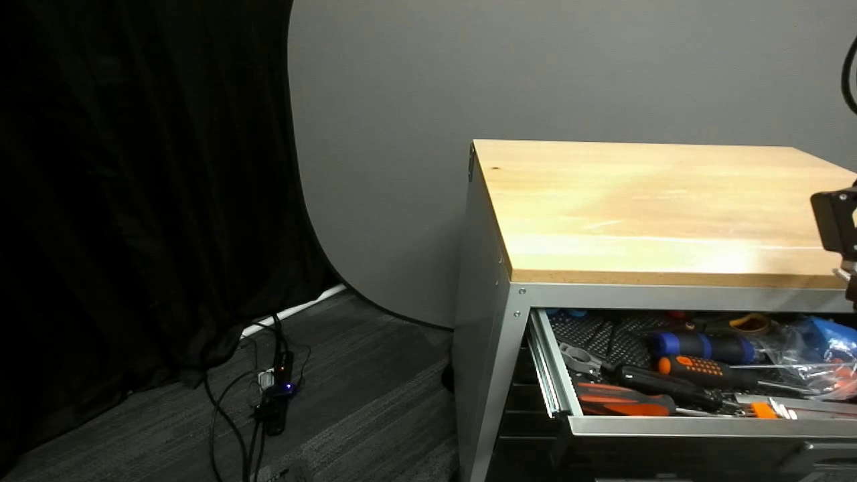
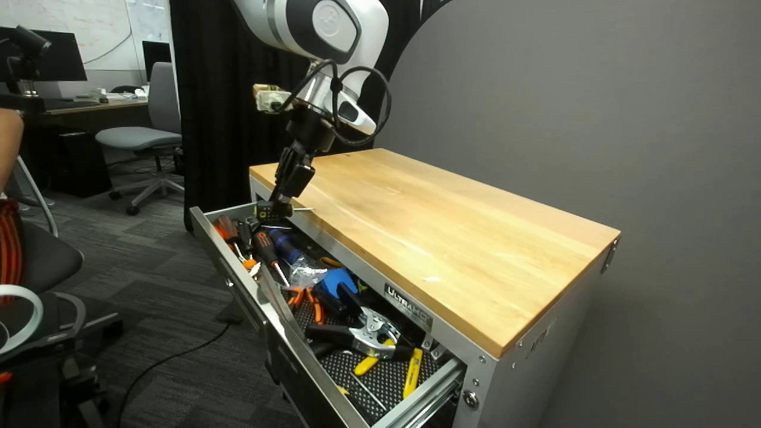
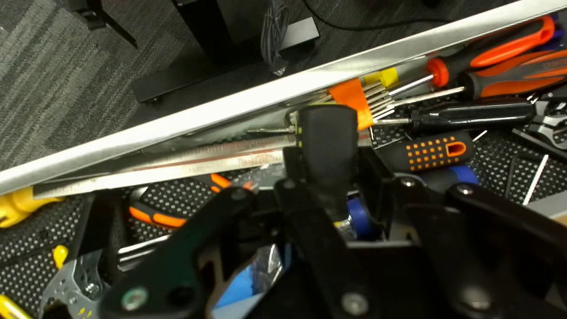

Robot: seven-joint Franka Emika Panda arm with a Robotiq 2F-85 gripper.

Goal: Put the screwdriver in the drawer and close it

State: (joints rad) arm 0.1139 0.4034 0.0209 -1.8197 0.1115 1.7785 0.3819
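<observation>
My gripper is shut on a black screwdriver with yellow-green marks, held over the open drawer near its far end. Its thin shaft points toward the tabletop edge. In the wrist view, the screwdriver's black handle sits between the fingers, above the tools; its shaft is hidden there. In an exterior view, only part of the gripper shows at the right edge. The drawer rim also shows there and in the wrist view.
The drawer holds several tools: an orange-dotted screwdriver, a red-and-black one, a blue-and-black handle, a metal ruler and a large clamp. The cabinet's wooden top overhangs the drawer's back. A chair stands at left.
</observation>
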